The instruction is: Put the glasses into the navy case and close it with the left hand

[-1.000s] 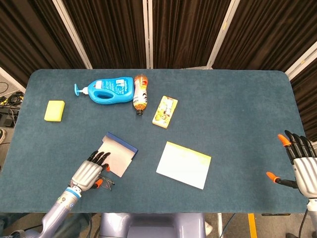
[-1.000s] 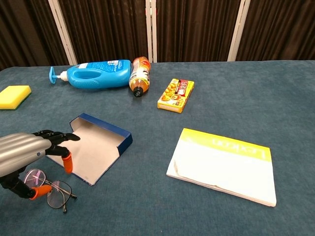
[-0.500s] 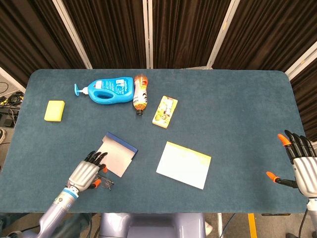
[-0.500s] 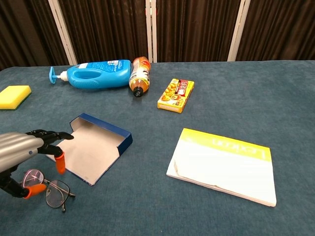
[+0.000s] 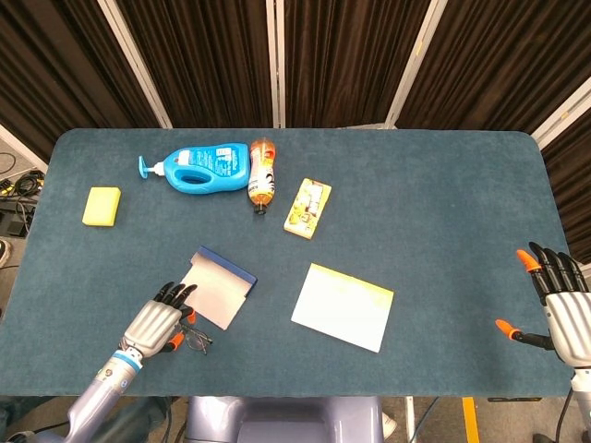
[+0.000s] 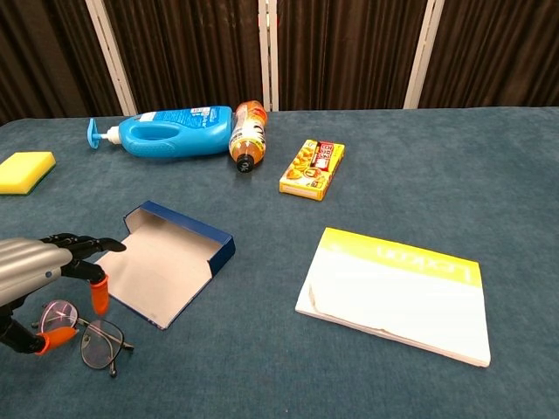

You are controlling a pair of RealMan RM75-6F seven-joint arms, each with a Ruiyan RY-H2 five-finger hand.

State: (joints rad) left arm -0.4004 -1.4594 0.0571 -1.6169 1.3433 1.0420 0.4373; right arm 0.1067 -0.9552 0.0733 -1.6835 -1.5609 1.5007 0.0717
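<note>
Where the table (image 5: 434, 194) is covered in a napped teal cloth, we list the following. Navy case (image 6: 166, 258): a flat, angular card-like shell, lying open, pale grey inside, dark blue outer rim, near the left front of the table. Glasses (image 6: 86, 333): round lenses in a thin dark wire frame, lying on the cloth just in front of the case, outside it. Left hand (image 5: 159, 319): ribbed silver back, black fingers (image 6: 80, 243) with orange tips, hovering over the glasses and the case's near corner; its fingers are loosely spread and grasp nothing, though we cannot tell whether the orange thumb tip touches the frame. Right hand (image 5: 563, 300): at the far right edge, fingers splayed apart, holding nothing. Also on the cloth: a glossy blue pump bottle (image 5: 199, 166) on its side, an orange drink bottle (image 5: 262, 174), a yellow snack box (image 5: 307, 208), a spongy yellow block (image 5: 102, 206), and a white booklet (image 6: 397, 292) with a yellow band.
</note>
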